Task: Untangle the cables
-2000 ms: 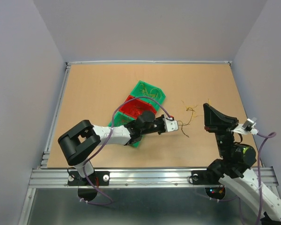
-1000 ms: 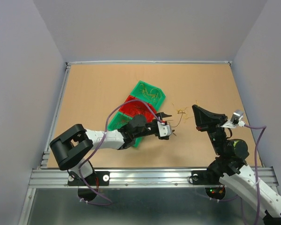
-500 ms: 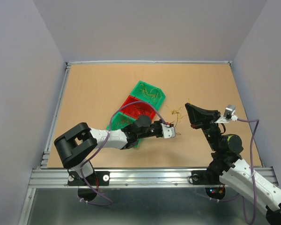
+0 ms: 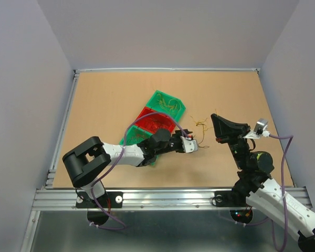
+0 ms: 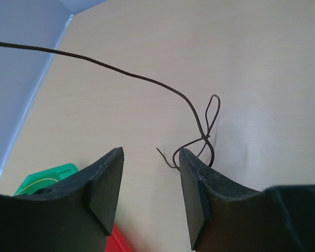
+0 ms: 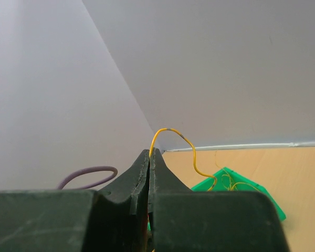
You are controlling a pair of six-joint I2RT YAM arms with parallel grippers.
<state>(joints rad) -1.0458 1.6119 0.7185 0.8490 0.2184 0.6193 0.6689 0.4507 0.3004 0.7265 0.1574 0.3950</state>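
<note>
The cables hang from the right gripper as a small loose clump of thin brown and yellowish wire above the worktop. The clump is slightly right of the worktop's middle, well apart from all four edges, and sits between the two grippers. The left gripper is positioned just on the near-left side of the clump. In the left wrist view its jaws stand wide apart with nothing between them. Ahead of them a brown strand runs in from the upper left, forms a narrow loop, twists on itself and ends at the tip of one finger; contact there cannot be confirmed. The right gripper is held above the worktop just right of the clump. Its jaws are fully closed, pinching a yellow-orange strand that arcs out from the fingertips. A green tray, a red tray and a second green tray form a diagonal row left of the clump, running toward the near-left corner.
</note>
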